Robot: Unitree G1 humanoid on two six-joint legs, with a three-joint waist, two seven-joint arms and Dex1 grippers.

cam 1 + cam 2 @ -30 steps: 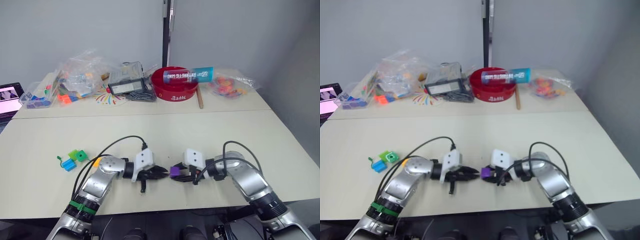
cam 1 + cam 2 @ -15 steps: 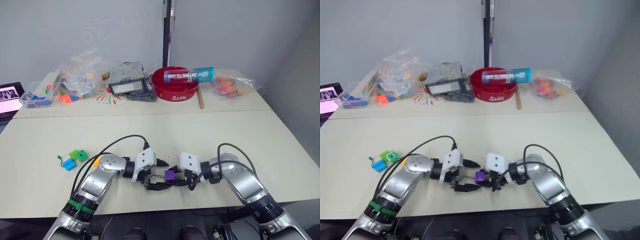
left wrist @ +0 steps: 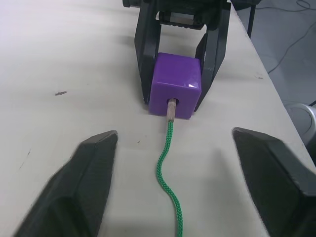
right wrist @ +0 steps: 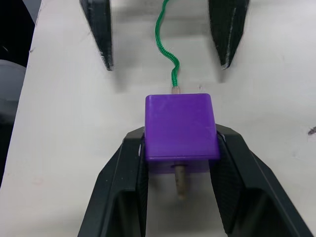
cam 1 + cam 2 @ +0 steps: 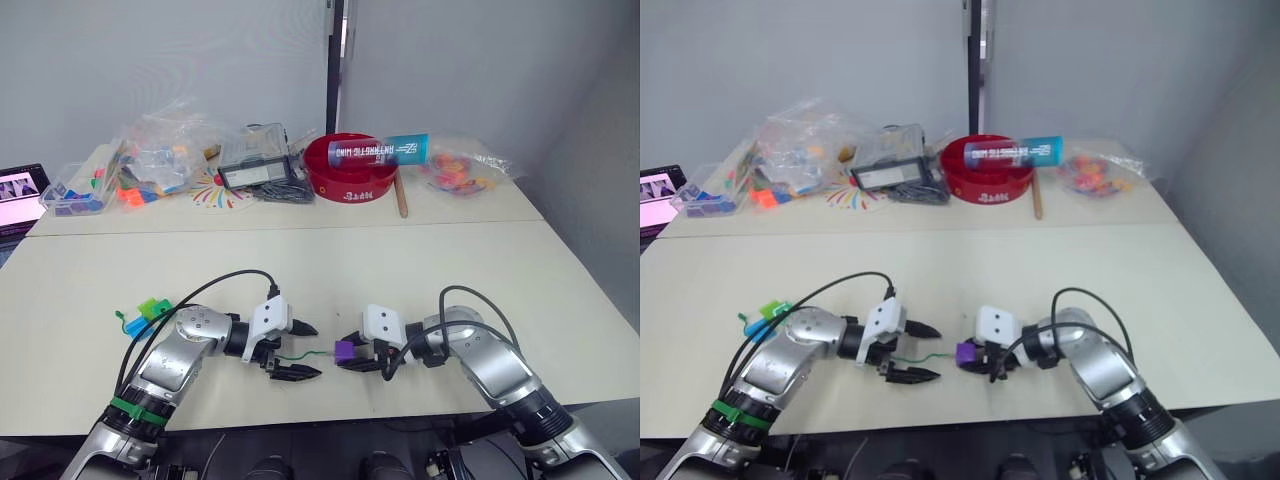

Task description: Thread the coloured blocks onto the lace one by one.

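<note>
Our right gripper (image 4: pixel 180 163) pinches the purple block (image 4: pixel 180 126) between its fingers; the lace (image 3: pixel 169 163) enters the block, its pale tip emerging behind. Facing it, our left gripper (image 5: pixel 297 350) stands spread wide, the lace lying between its fingers.

pale beige table (image 5: pixel 420 270), a seam running 9 to 3 o'clock across its width, splitting it into near and far sections. plain grey wall (image 5: pixel 160 60) behind, with a dark vertical post (image 5: pixel 333 60) at 12 o'clock. light even, soft. far section carries clutter: red bowl (image 5: pixel 350 170) at 12 o'clock with a blue-and-red tube (image 5: pixel 378 150) lying across its rim; wooden stick (image 5: pixel 401 198) just beside it; clear plastic bags (image 5: pixel 160 150) at 10 o'clock; clear bag of coloured pieces (image 5: pixel 458 170) at 1 o'clock; a lit screen (image 5: pixel 18 190) at 9 o'clock.
</note>
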